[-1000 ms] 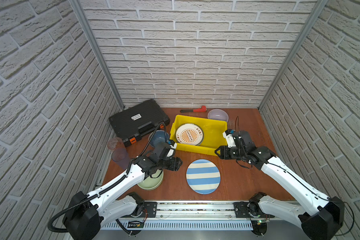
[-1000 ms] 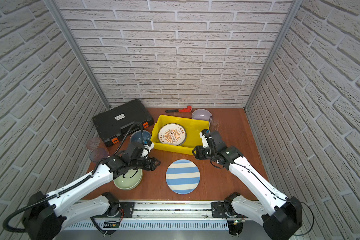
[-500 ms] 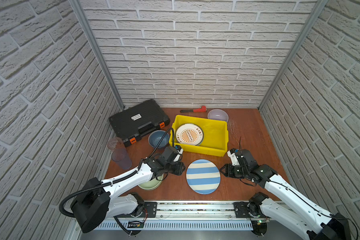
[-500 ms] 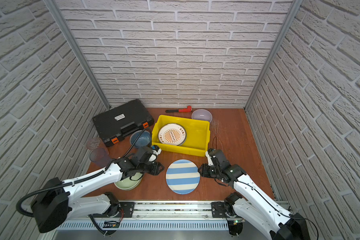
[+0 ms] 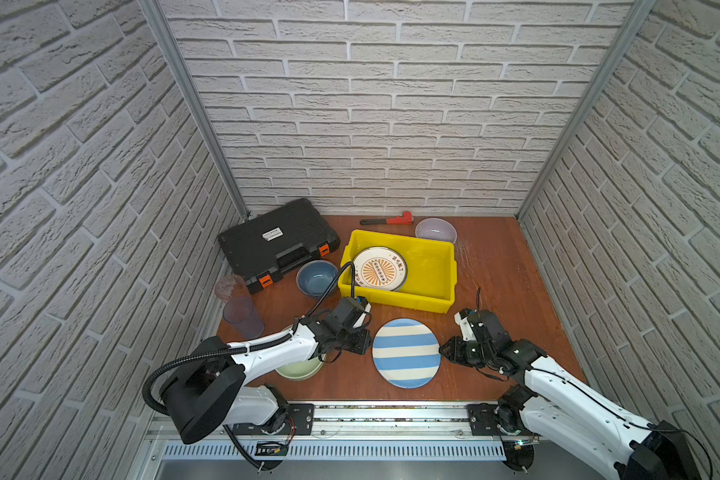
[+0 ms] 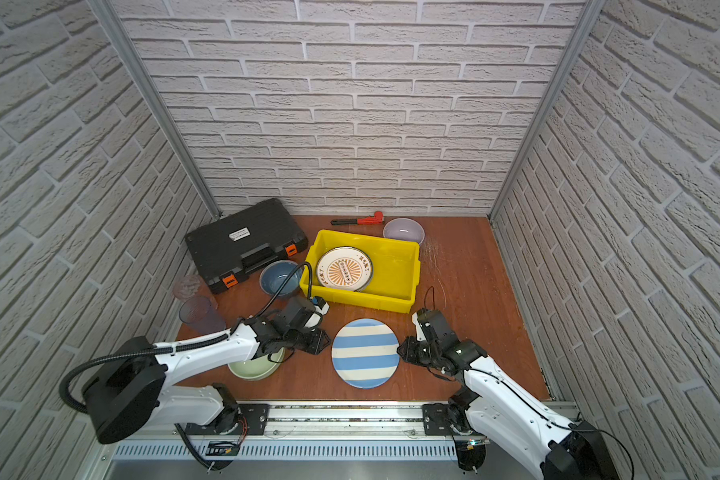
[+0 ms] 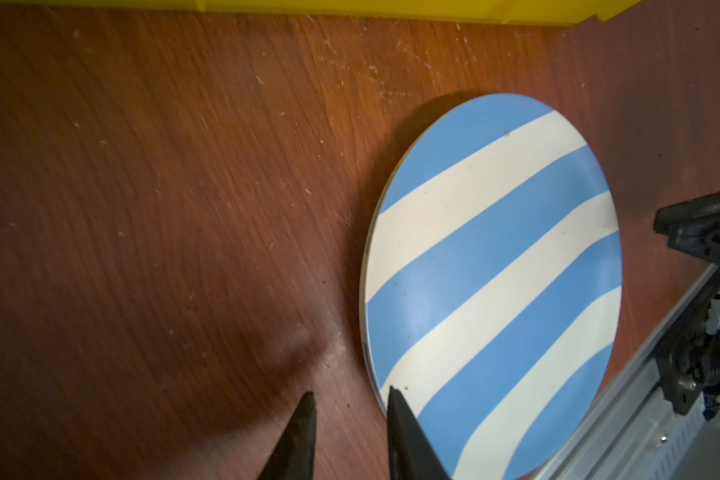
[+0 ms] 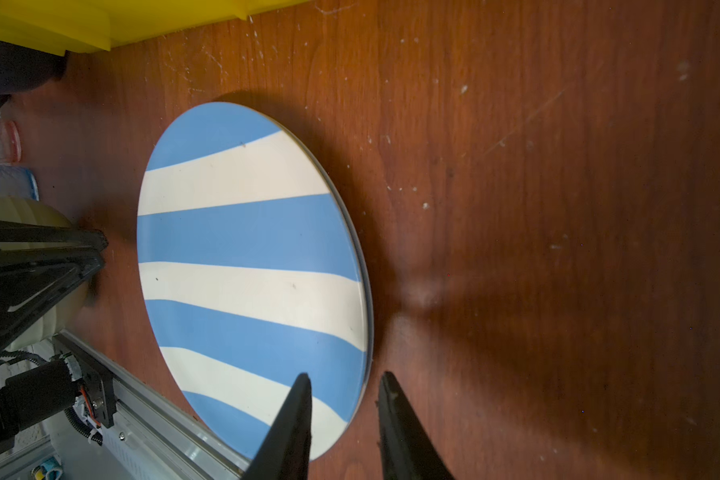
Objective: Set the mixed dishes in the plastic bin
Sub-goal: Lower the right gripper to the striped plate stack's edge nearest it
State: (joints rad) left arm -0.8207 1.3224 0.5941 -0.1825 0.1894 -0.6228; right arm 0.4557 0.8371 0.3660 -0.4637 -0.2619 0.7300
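The blue-white striped plate (image 5: 406, 353) lies flat on the wooden table in front of the yellow plastic bin (image 5: 395, 300). My left gripper (image 5: 364, 345) is low at the plate's left edge. In the left wrist view its tips (image 7: 350, 392) stand a little apart, one over the plate's rim (image 7: 491, 282), one over bare wood. My right gripper (image 5: 443, 353) is at the plate's right edge, its tips (image 8: 345, 375) likewise apart astride the rim (image 8: 246, 270). An orange sunburst plate (image 5: 379, 269) leans inside the bin.
A blue bowl (image 5: 316, 276) sits left of the bin, a pale green bowl (image 5: 300, 370) under my left arm, a lavender bowl (image 5: 436, 229) behind the bin. Two tumblers (image 5: 242, 316) stand by the left wall. A black tool case (image 5: 275, 241) and a red wrench (image 5: 389, 219) lie at the back.
Both arms have come forward and down from the bin's front corners to the striped plate's two sides. Both pairs of jaws have narrowed.
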